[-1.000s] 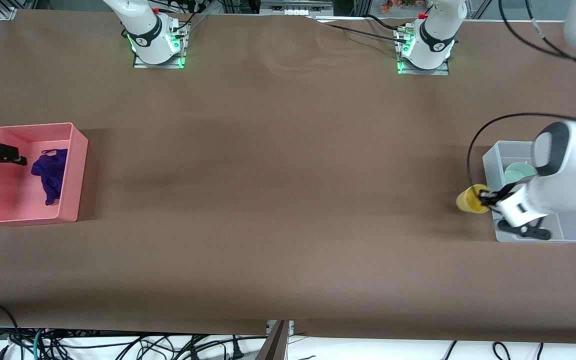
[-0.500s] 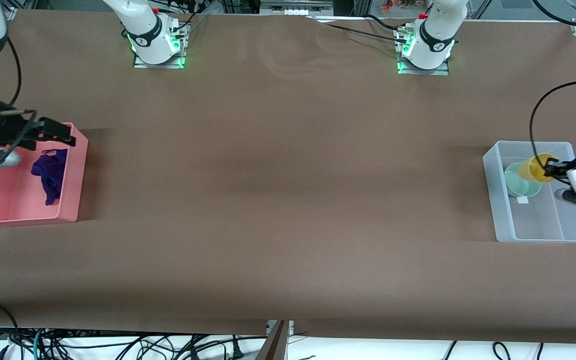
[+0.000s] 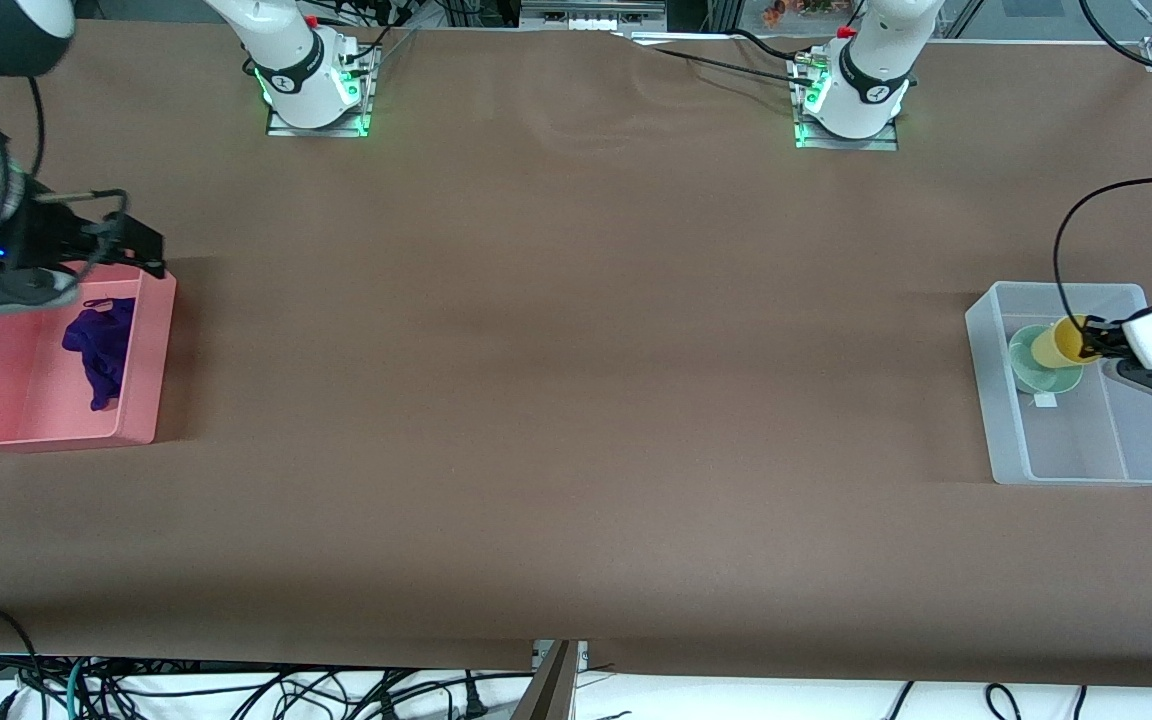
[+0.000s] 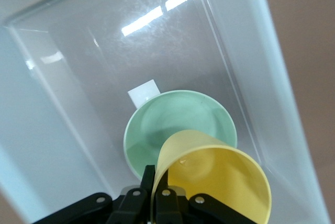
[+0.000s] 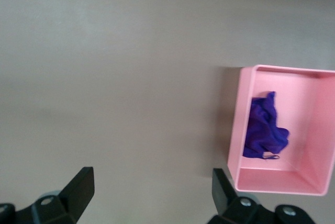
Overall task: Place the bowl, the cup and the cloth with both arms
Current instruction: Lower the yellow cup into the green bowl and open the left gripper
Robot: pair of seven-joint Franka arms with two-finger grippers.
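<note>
My left gripper (image 3: 1094, 340) is shut on the rim of the yellow cup (image 3: 1064, 341) and holds it tilted just above the mint-green bowl (image 3: 1036, 367), which sits in the clear bin (image 3: 996, 420). In the left wrist view the cup (image 4: 220, 182) overlaps the bowl (image 4: 172, 119), with my fingers (image 4: 148, 182) pinching the cup's wall. The purple cloth (image 3: 98, 345) lies in the pink bin (image 3: 151, 360). My right gripper (image 3: 141, 250) is open and empty, up over the pink bin's corner. The right wrist view shows the cloth (image 5: 266, 127) in the pink bin (image 5: 238, 145).
The brown table (image 3: 576, 380) spreads between the two bins. A small white label (image 3: 1044, 400) lies on the clear bin's floor. A black cable (image 3: 1061, 260) loops from the left wrist. Arm bases (image 3: 316, 85) stand along the table's farthest edge.
My left gripper carried the yellow cup from outside the clear bin to over the bowl and lowered it. My right gripper moved up from over the pink bin toward its corner.
</note>
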